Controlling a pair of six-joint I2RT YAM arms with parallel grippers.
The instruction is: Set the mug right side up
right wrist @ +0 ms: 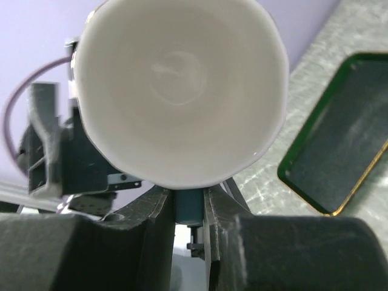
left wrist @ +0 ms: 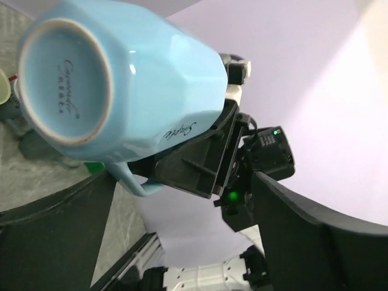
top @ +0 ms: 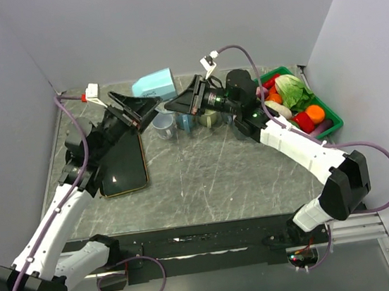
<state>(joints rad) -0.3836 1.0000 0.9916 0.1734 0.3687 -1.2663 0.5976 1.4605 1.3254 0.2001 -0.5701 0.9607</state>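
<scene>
Pinching the handle of the pale blue mug (right wrist: 182,91), the right pincer (right wrist: 188,203) has both jaws pressed on the blue strip between them. The white mouth faces its wrist camera.

The mug hangs on its side in the air above the middle of the far edge of the worktop (top: 213,179), base toward the left arm. The left pincer (top: 146,107) sits just beside the base, jaws spread, holding nothing.

Judgement: the turn is part done. Roll the right wrist until the mouth faces up. Keep the pinch firm, since the whole weight hangs off the handle. Hold the left arm clear, then lower the mug onto bare worktop.

Under the mug, near the far edge, four cups (top: 164,126) stand mouths up; their contents are too small to tell. The green bin (top: 286,70) in the far right corner holds lettuce (top: 293,92) with orange, red and purple vegetables. The dark gold-rimmed tray (top: 122,165) toward the left edge shows nothing on it.
</scene>
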